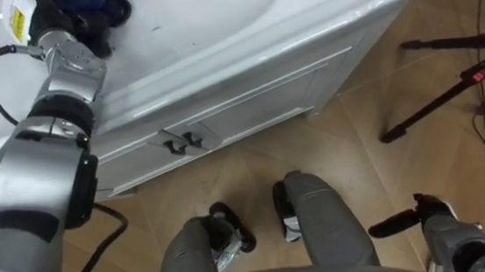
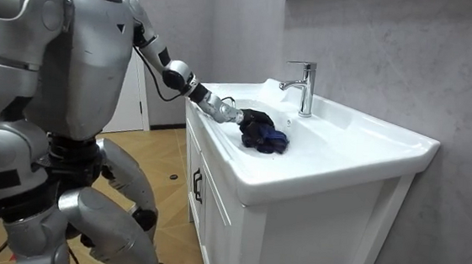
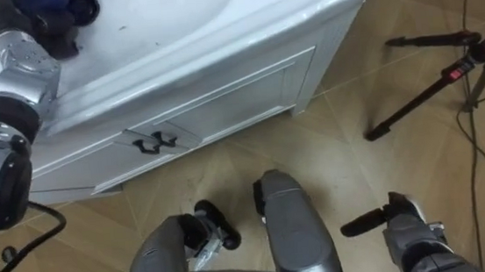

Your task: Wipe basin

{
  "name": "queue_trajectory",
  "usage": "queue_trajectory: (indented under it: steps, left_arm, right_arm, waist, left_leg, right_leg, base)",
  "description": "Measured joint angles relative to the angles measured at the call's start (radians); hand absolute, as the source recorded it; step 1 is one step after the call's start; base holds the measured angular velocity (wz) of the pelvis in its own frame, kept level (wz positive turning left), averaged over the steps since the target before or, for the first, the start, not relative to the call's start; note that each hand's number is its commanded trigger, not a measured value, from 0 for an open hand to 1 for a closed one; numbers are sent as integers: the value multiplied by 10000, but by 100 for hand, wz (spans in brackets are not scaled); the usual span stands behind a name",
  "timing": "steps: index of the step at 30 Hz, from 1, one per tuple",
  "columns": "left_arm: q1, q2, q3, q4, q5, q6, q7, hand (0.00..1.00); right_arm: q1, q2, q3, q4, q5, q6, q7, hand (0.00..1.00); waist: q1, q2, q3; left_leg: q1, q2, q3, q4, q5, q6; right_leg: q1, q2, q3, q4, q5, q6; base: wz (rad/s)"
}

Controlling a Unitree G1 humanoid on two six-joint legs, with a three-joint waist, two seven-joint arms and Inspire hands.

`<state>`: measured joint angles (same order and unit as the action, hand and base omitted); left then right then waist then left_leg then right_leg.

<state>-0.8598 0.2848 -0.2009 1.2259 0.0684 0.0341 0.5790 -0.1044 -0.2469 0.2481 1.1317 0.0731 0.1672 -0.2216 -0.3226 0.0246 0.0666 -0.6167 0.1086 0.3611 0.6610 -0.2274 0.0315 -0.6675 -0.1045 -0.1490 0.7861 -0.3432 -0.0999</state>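
Robot stands facing the front of the basin (image 2: 345,164), leaning in. Left arm reaches over the front rim. Left hand (image 2: 252,119) lies inside the basin, fingers curled down onto a dark blue cloth (image 2: 272,141) and holding it. The cloth rests on the basin floor, in front of the faucet (image 2: 305,85) and apart from it. Right hand (image 1: 439,224) hangs low over the wood floor, well away from the basin; I cannot tell its finger state.

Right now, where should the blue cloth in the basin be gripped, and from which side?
Grip the raised crumpled bunch of the cloth, coming from above on the cabinet-front side. It lies heaped on the basin floor, the faucet stands behind it, and the left robot hand is on it.
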Motion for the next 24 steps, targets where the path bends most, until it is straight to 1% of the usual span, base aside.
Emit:
queue_trajectory:
  steps: [1,2,3,5,6,8,9,10,11,13,16,18,19,20,21,23,24]
  left_arm:
    - [-47,-29,-9,-29,0,-15,15,100]
    - [-114,-80,-12,-151,-1,-31,35,100]
    - [-166,-120,-12,-279,-4,-35,75,100]
    - [-244,-182,-20,-394,-205,-35,123,100]
    - [-328,-213,-78,-447,-380,-6,189,100]
    - [-459,-268,-128,-461,-380,76,227,100]
    - [-521,-291,-234,-473,-400,125,281,100]
    - [-557,-293,-400,-474,-479,155,300,100]
    - [-534,-293,-488,-474,-580,159,303,100]
    - [-586,-300,-725,-505,-768,186,383,100]
    - [-612,-308,-817,-657,-863,248,430,100]
    - [-602,-309,-877,-862,-1170,239,468,100]
    - [-593,-310,-880,-941,-1255,241,468,100]
    - [-568,-314,-891,-1093,-1455,241,468,100]
    - [-549,-320,-921,-1286,-1501,281,465,100]
    - [-517,-321,-1005,-1705,-1588,343,415,100]
    - [-485,-321,-1198,-1947,-1751,343,374,100]
  right_arm:
    - [-2,19,56,-91,-64,-5,-73,0]
    - [-2,91,75,-209,-152,-30,-152,0]
    - [12,121,160,-388,-285,-23,-186,0]
    - [63,124,279,-581,-480,1,-262,0]
    - [62,120,427,-670,-482,23,-329,0]
    - [68,123,591,-866,-481,81,-384,0]
    - [66,124,654,-923,-480,79,-390,0]
    - [69,123,680,-1002,-480,76,-433,0]
    - [67,122,718,-1036,-480,72,-481,0]
    - [70,109,853,-1181,-480,74,-585,0]
    - [50,110,919,-1303,-427,-48,-669,0]
    - [60,102,929,-1344,-435,-160,-788,0]
    - [60,94,941,-1357,-428,-171,-815,0]
    - [60,95,980,-1361,-421,-202,-816,0]
    - [57,82,1007,-1492,-433,-214,-818,0]
    - [107,90,1037,-1709,-442,-281,-821,0]
    - [104,96,1034,-1759,-442,-361,-819,0]
  waist:
    - [-21,-26,7]
    - [-28,-90,-4]
    - [-68,-123,11]
    - [-73,-131,3]
    - [-72,-130,3]
    - [-71,-120,-2]
    - [-83,-102,-7]
    - [-107,-17,-51]
    - [-125,-39,-37]
    - [-130,7,-61]
    - [-118,76,-52]
    - [-97,199,-49]
    - [-82,224,-36]
    - [-74,249,-24]
    - [-75,322,-66]
    - [-84,363,-80]
    - [-82,375,-85]
  left_leg:
    - [-33,-2,-2,0,-18,31]
    - [-124,-2,-9,9,-22,73]
    - [-209,-5,-26,28,-27,96]
    - [-350,17,-50,136,-51,156]
    - [-443,20,-50,204,-108,249]
    - [-567,29,-61,320,-172,347]
    - [-618,32,-74,311,-206,386]
    - [-649,27,-78,309,-276,404]
    - [-662,18,-78,307,-285,414]
    - [-713,-4,-78,309,-294,434]
    - [-781,-22,-58,315,-310,461]
    - [-881,-37,-60,315,-311,469]
    - [-908,-46,-59,313,-308,473]
    - [-945,-96,-59,304,-296,487]
    - [-1018,-158,-61,298,-281,496]
    - [-1111,-205,-24,303,-250,546]
    - [-1135,-216,-12,301,-239,571]
  right_leg:
    - [-65,2,0,1,10,8]
    - [-141,2,0,2,34,18]
    - [-183,-1,-23,1,52,24]
    - [-294,8,-31,29,70,37]
    - [-354,2,-28,95,60,62]
    - [-453,-3,-18,179,45,110]
    - [-490,-2,-18,187,55,145]
    - [-512,-14,-17,208,61,173]
    - [-522,-22,-14,209,66,192]
    - [-626,-26,15,210,89,237]
    - [-722,-27,59,212,113,280]
    - [-830,-25,82,213,121,302]
    - [-861,-31,85,220,122,304]
    - [-925,-84,87,292,108,304]
    - [-1024,-167,78,375,83,298]
    - [-1094,-257,76,492,49,303]
    - [-1122,-295,48,510,44,294]
  base:
    - [0]
    - [0]
    - [3]
    - [6]
    - [4]
    - [2]
    - [0]
    - [0]
    - [0]
    - [0]
    - [-1]
    - [0]
    - [0]
    - [8]
    - [12]
    - [10]
    - [5]
